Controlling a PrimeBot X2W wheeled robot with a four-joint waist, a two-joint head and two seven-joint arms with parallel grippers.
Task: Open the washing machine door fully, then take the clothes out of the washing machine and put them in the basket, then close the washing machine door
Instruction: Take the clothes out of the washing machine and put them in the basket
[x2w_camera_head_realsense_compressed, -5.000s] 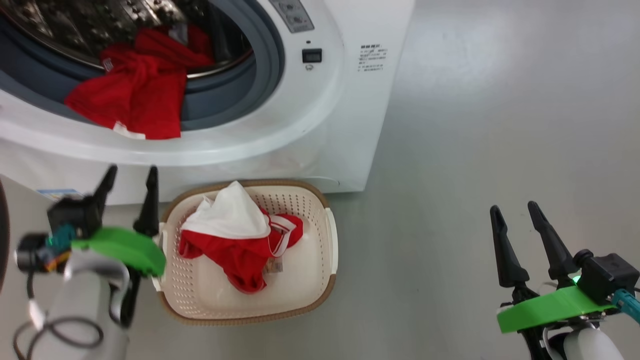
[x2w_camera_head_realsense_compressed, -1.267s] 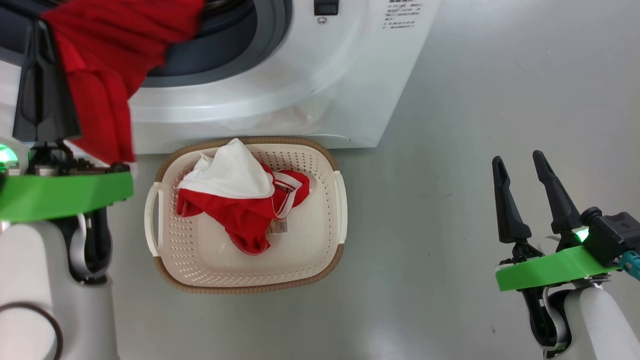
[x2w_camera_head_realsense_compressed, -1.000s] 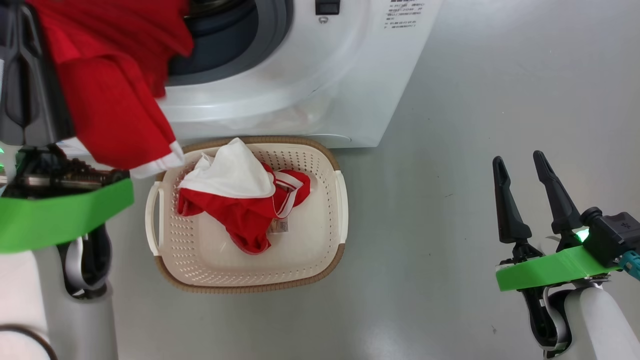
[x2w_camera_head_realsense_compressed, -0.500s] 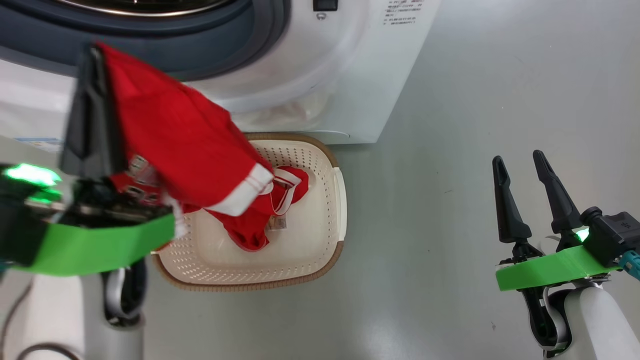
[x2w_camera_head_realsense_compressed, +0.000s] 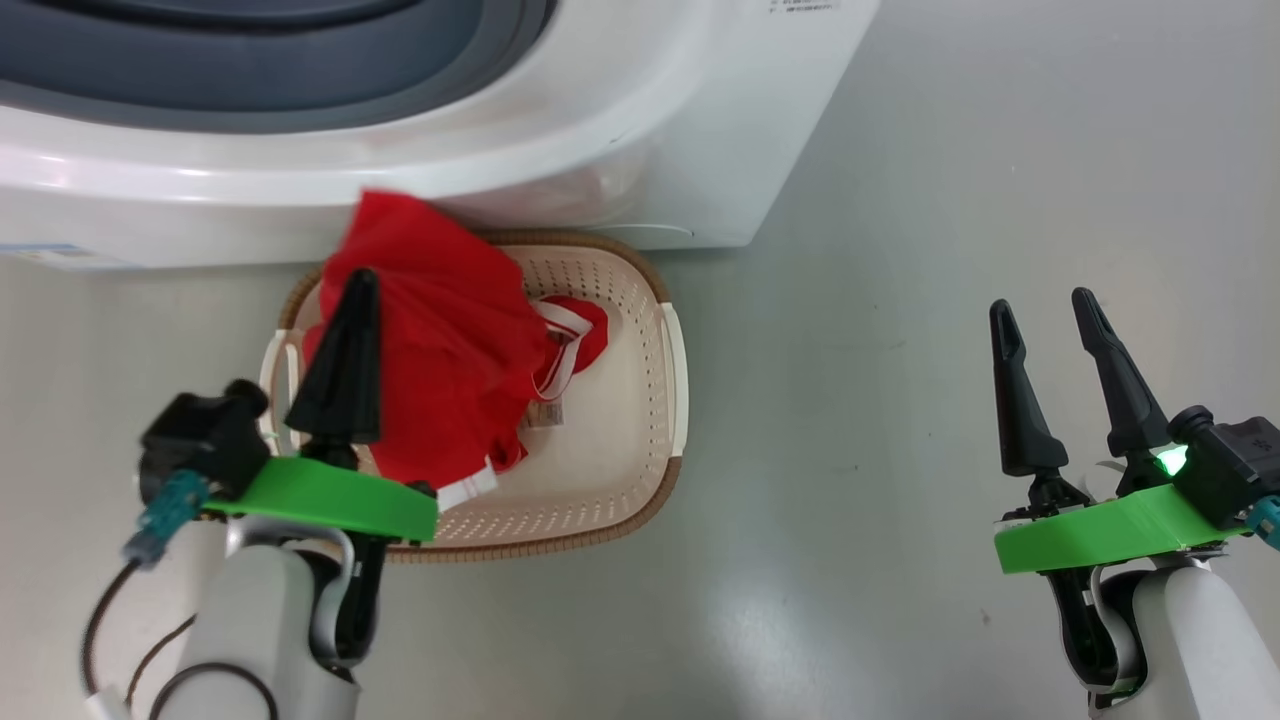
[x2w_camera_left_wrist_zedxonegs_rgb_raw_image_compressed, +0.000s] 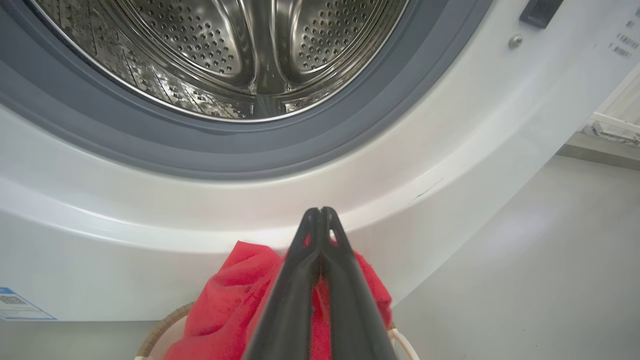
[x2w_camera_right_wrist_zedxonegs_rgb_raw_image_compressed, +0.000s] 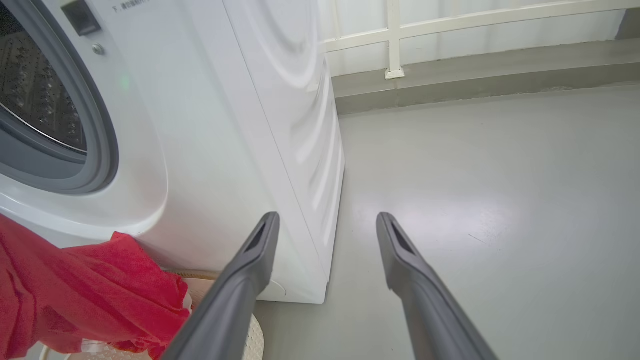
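Left end effector (x2w_camera_left_wrist_zedxonegs_rgb_raw_image_compressed: 320, 212), clamped on the red clothes (x2w_camera_head_realsense_compressed: 440, 350), holds them over the basket (x2w_camera_head_realsense_compressed: 620, 480) at centre-left, while right end effector (x2w_camera_head_realsense_compressed: 1045, 305) stands wide at lower right.

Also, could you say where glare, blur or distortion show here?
Head view: soft glare on the glossy grey floor. Left wrist view: perforated steel drum glints, left gripper's dark fingers, shut on red fabric clothes, blur close up. Right wrist view: wide-angle lens bows the big white washing machine.
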